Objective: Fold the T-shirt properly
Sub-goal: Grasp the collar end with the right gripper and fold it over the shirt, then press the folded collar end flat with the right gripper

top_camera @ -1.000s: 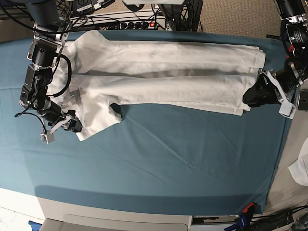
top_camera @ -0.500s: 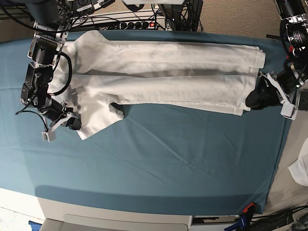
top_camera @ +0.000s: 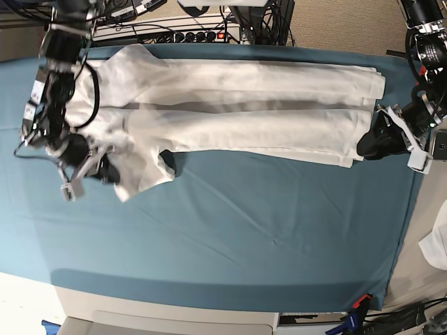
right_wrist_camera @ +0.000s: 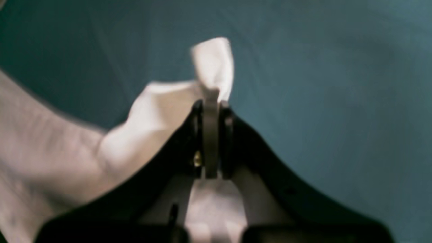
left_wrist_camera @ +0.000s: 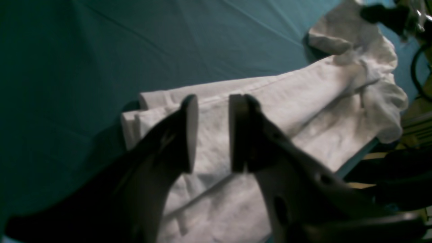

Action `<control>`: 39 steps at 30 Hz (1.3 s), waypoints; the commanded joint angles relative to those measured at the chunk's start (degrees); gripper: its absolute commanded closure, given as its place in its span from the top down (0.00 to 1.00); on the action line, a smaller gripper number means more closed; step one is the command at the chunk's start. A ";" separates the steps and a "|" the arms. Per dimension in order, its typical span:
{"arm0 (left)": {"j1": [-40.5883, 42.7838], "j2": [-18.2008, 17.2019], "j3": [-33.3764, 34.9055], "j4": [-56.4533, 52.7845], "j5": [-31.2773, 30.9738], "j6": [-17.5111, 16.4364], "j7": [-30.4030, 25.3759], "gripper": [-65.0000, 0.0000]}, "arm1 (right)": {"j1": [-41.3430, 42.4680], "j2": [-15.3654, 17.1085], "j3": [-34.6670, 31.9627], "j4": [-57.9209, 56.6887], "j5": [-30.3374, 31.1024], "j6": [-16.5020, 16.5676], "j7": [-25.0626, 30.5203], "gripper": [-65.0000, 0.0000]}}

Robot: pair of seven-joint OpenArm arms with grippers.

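Observation:
The white T-shirt [top_camera: 237, 105] lies as a long folded band across the far half of the table, its collar end at the base view's left. My right gripper [top_camera: 112, 171] is shut on the sleeve's loose corner; the right wrist view shows white cloth [right_wrist_camera: 152, 111] pinched between the pads of that gripper [right_wrist_camera: 211, 111]. At the hem end, my left gripper [top_camera: 362, 145] stands over the stacked hem layers. In the left wrist view its gripper [left_wrist_camera: 210, 135] shows a clear gap between the jaws, with the shirt [left_wrist_camera: 303, 101] lying beneath.
A teal cloth sheet [top_camera: 244, 230] covers the whole table. Cables and a power strip [top_camera: 195, 35] run along the far edge. A small white fabric scrap [top_camera: 436, 244] hangs past the table's right side.
My right gripper has shut on the sleeve corner and moved slightly toward the far side, drawing the sleeve with it. The left arm has barely moved.

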 commanded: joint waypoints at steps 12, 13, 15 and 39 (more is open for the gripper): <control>-0.48 -0.63 -0.37 0.81 -1.27 -0.30 -1.46 0.26 | -16.20 0.63 0.31 20.22 1.77 0.10 1.79 0.00; -0.46 -0.44 -0.37 0.81 -1.27 -0.30 -1.44 0.26 | -17.16 0.63 0.31 20.96 2.54 0.10 1.79 0.00; -0.46 0.17 -0.37 0.81 -1.27 -0.30 -1.51 0.26 | -18.69 0.61 0.28 21.97 4.07 0.10 1.77 0.00; -0.44 1.25 -0.24 0.81 -0.81 -0.30 -2.89 0.26 | -29.59 -1.99 0.20 22.32 19.17 0.10 -5.51 0.00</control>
